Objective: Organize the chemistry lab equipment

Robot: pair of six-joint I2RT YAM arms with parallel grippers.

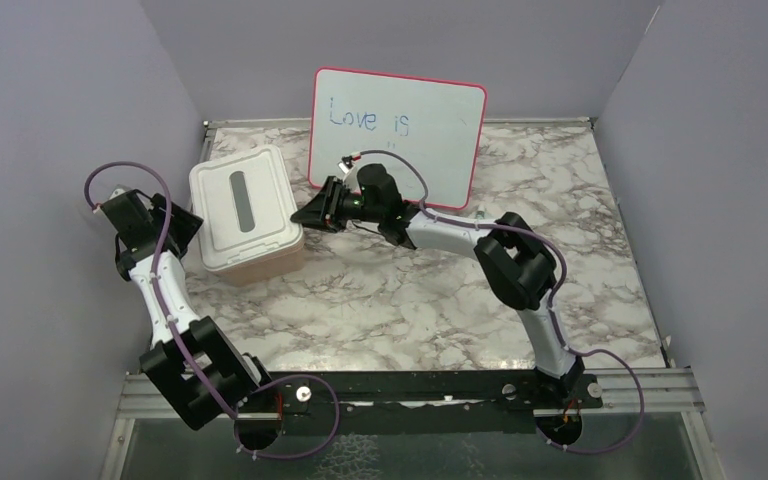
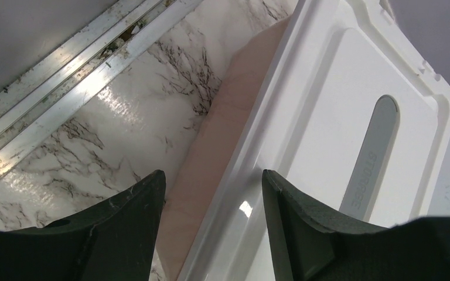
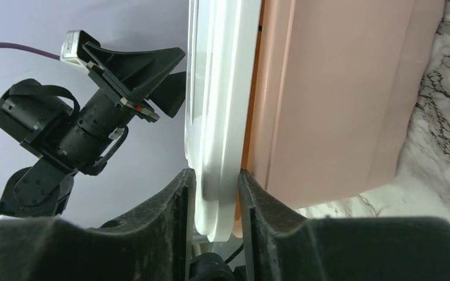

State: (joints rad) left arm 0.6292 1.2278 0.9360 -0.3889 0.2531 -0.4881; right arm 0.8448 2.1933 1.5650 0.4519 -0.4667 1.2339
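Note:
None of the small lab items show in any view. The pink bin [image 1: 265, 266] stands at mid-left with its white lid [image 1: 242, 205] on. My right gripper [image 1: 310, 214] is opening at the lid's right rim; in the right wrist view its fingers [image 3: 176, 205] straddle the white lid edge [image 3: 217, 88] beside the pink bin wall [image 3: 328, 88]. My left gripper [image 1: 186, 222] is open at the bin's left side. In the left wrist view it [image 2: 214, 181] straddles the lid's left rim [image 2: 258, 152] without touching it.
The pink-framed whiteboard [image 1: 397, 135] reading "Love is" leans against the back wall behind the right gripper. Grey walls close in the marble table [image 1: 440, 300] at left, back and right. A metal rail [image 2: 64, 88] runs along the table's left edge.

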